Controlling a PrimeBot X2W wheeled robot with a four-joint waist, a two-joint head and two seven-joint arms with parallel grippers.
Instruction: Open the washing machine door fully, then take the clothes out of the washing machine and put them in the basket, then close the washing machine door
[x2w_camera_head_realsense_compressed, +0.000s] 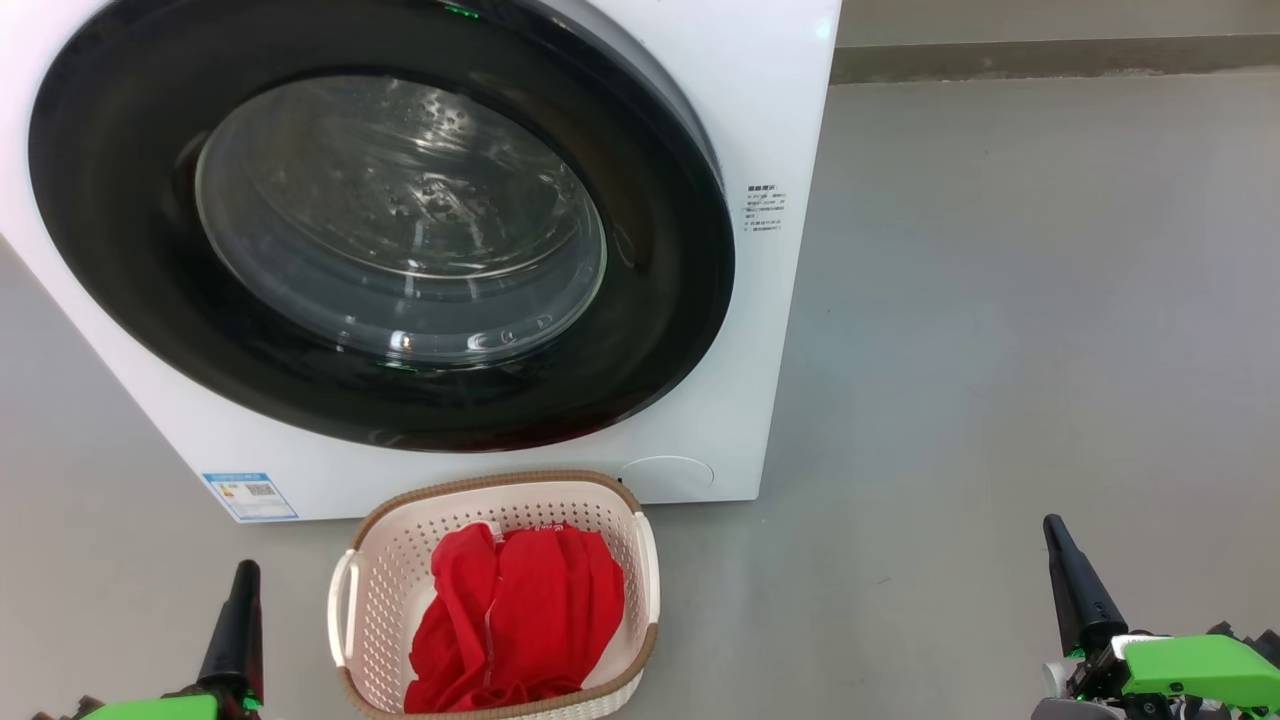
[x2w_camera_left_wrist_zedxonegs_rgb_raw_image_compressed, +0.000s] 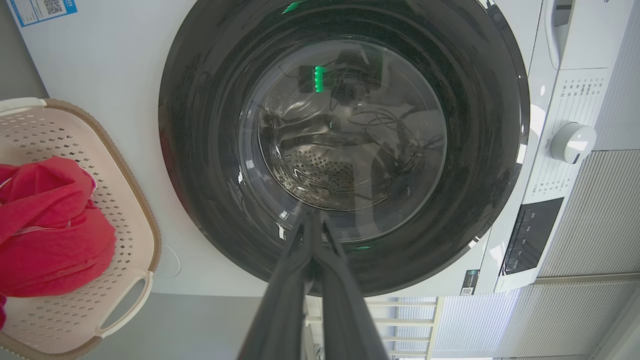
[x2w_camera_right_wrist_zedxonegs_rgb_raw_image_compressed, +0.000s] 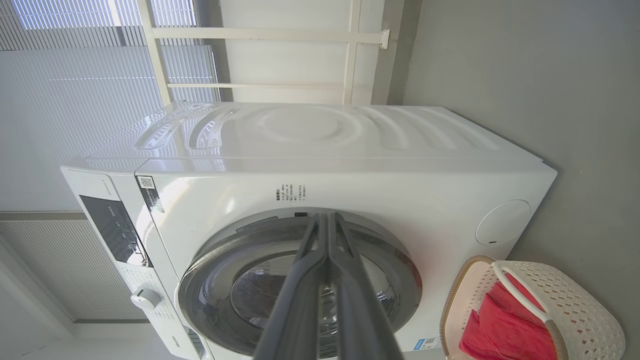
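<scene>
The left hand, its two long dark fingers pressing together and holding nothing, is showing at 7 o'clock in the head view, over the grey floor. The right hand, its fingers likewise pressing together around nothing, is showing at 5 o'clock, well apart from the other. Between them, and nearer the left hand, the basket is sitting on the floor at 6 o'clock, with the clothes lying bunched inside it as a bright red heap. Just beyond the basket, the washing machine is standing at 11 o'clock. The washing machine door is sitting shut against its white front, the glossy black rim ringing clear glass. A small blue label is showing on the machine's lower corner, at 8 o'clock
</scene>
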